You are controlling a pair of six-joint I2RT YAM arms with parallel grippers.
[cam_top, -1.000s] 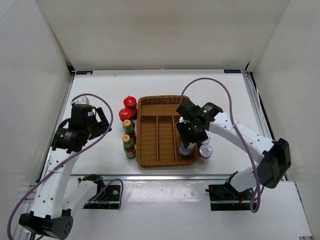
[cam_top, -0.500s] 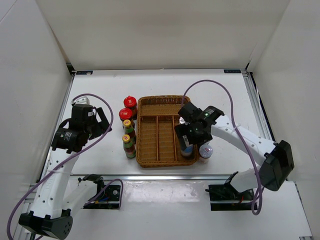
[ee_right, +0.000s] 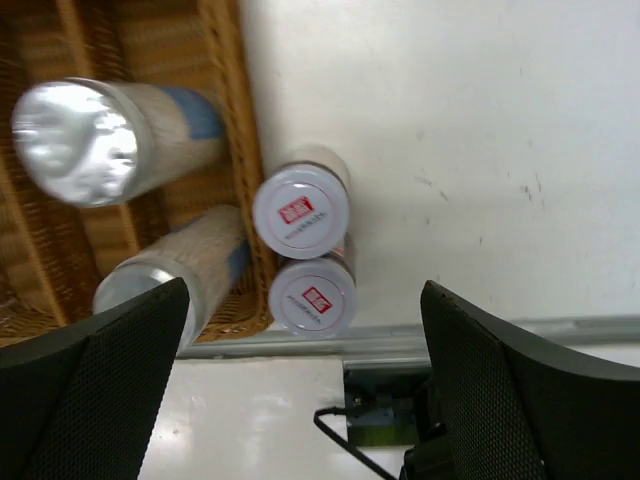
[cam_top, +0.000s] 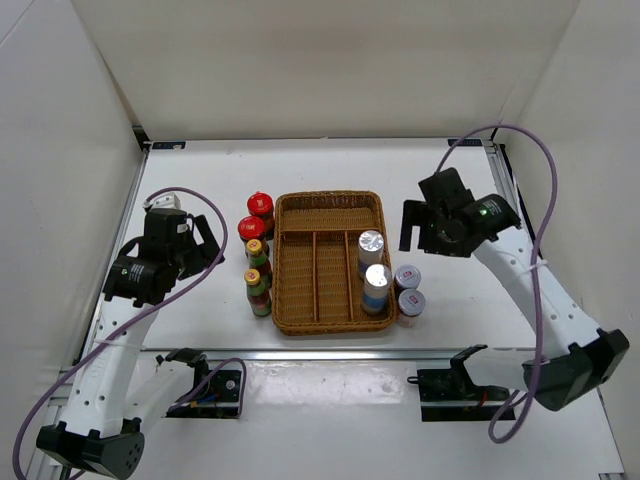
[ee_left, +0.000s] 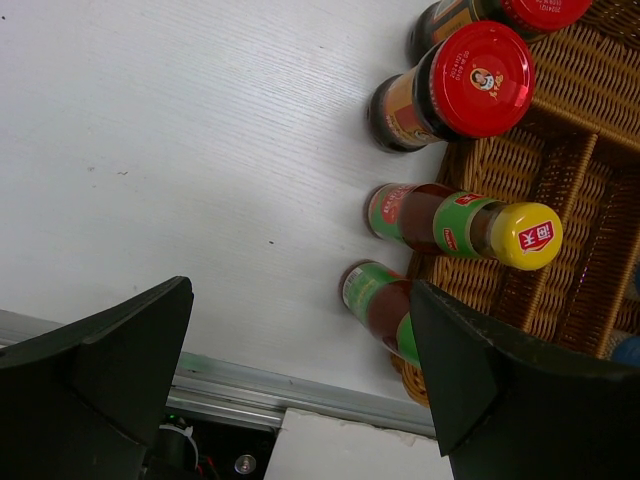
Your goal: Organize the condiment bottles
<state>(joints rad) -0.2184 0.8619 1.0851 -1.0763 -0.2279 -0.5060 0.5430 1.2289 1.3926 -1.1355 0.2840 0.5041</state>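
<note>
Two silver-topped jars (cam_top: 371, 242) (cam_top: 377, 277) stand in the right compartment of the wicker tray (cam_top: 330, 196); the right wrist view shows them from above (ee_right: 90, 140) (ee_right: 170, 270). Two white-topped jars (cam_top: 407, 277) (cam_top: 411, 300) stand just outside the tray's right wall (ee_right: 300, 212) (ee_right: 312, 295). Left of the tray stand two red-lidded jars (cam_top: 261, 203) (cam_top: 251, 228) and two yellow-capped bottles (cam_top: 254, 248) (cam_top: 253, 278). My right gripper (cam_top: 418, 232) (ee_right: 305, 380) hangs open and empty, high to the right of the tray. My left gripper (cam_top: 205, 250) (ee_left: 300, 370) is open and empty, left of the bottles (ee_left: 470, 225).
An aluminium rail (cam_top: 330, 352) runs along the table's near edge, with the arm bases below it. White walls close in the table at the back and both sides. The tray's left, middle and rear compartments hold nothing.
My right gripper opened and let go of a silver-topped jar in the tray's right compartment, then rose and drew back to the right. The left arm has not moved.
</note>
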